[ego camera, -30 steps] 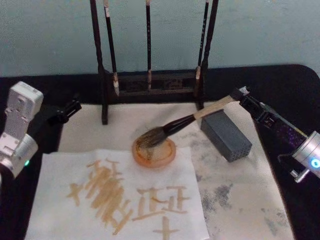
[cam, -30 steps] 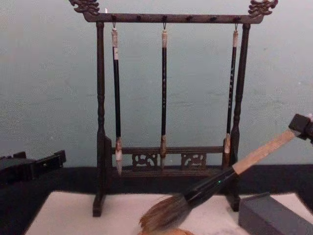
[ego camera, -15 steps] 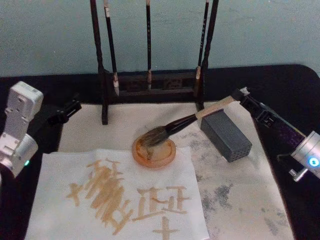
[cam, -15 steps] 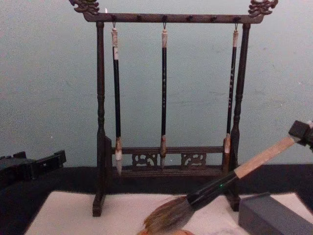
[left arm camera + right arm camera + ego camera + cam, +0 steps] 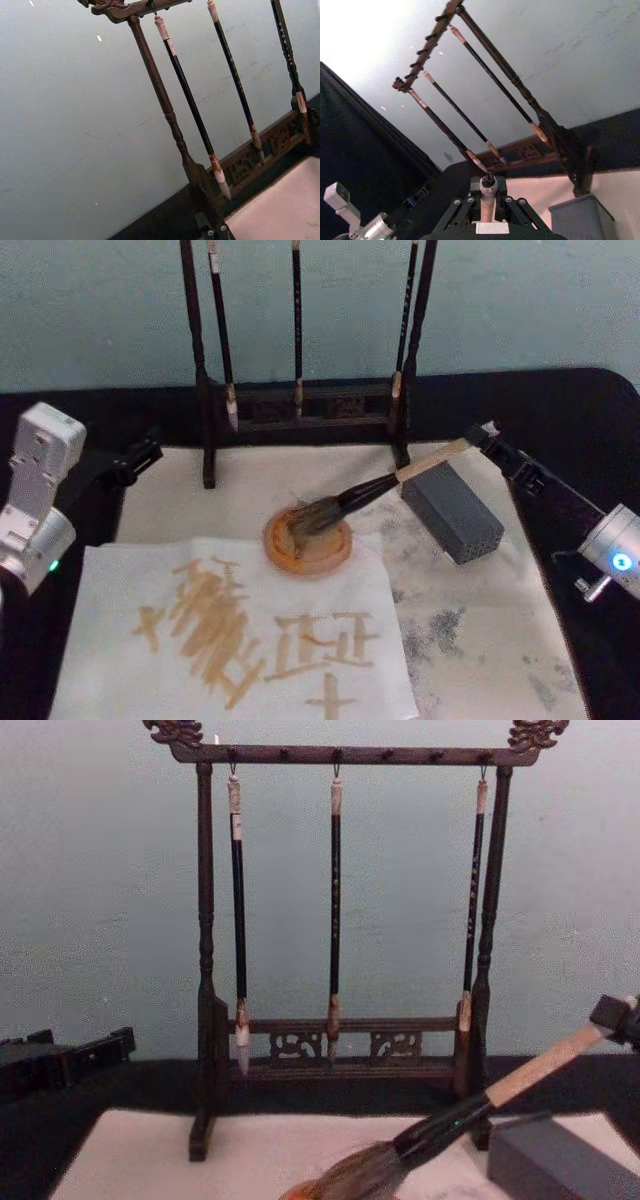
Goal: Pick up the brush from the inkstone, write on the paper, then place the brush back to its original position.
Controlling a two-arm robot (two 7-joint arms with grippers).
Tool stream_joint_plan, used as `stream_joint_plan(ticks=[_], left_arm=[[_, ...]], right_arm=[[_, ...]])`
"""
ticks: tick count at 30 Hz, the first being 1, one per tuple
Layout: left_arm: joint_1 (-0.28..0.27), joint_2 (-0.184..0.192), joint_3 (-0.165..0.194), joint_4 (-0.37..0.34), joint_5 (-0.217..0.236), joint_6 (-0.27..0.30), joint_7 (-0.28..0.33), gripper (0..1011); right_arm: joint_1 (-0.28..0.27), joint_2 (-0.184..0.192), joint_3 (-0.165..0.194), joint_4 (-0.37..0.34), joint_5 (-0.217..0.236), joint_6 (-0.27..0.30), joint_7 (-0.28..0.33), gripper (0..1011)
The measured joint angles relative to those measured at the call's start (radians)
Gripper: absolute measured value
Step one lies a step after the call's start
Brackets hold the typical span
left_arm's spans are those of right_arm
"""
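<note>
The right tool [image 5: 484, 432] grips the tan end of the brush [image 5: 385, 483], whose bristles rest in the round dish [image 5: 308, 545] mid-counter, at the far edge of the paper [image 5: 110, 590]. The left tool [image 5: 140, 454] sits idle by the counter's left edge; it is fully open.

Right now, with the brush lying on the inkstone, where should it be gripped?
Grip the brush at the bare tan handle end, coming from the robot's right. That end slants up clear of the grey block, and the right tool holds it there.
</note>
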Motion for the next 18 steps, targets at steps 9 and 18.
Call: stream_joint_plan(ticks=[9,18], left_arm=[[0.000,0.000,0.000,0.000,0.000,0.000,0.000,1000],[0.000,0.000,0.000,0.000,0.000,0.000,0.000,1000]], right_arm=[[0.016,-0.009,-0.006,0.040,0.005,0.013,-0.006,172],[0.022,-0.012,-0.009,0.061,0.014,0.025,-0.012,172]])
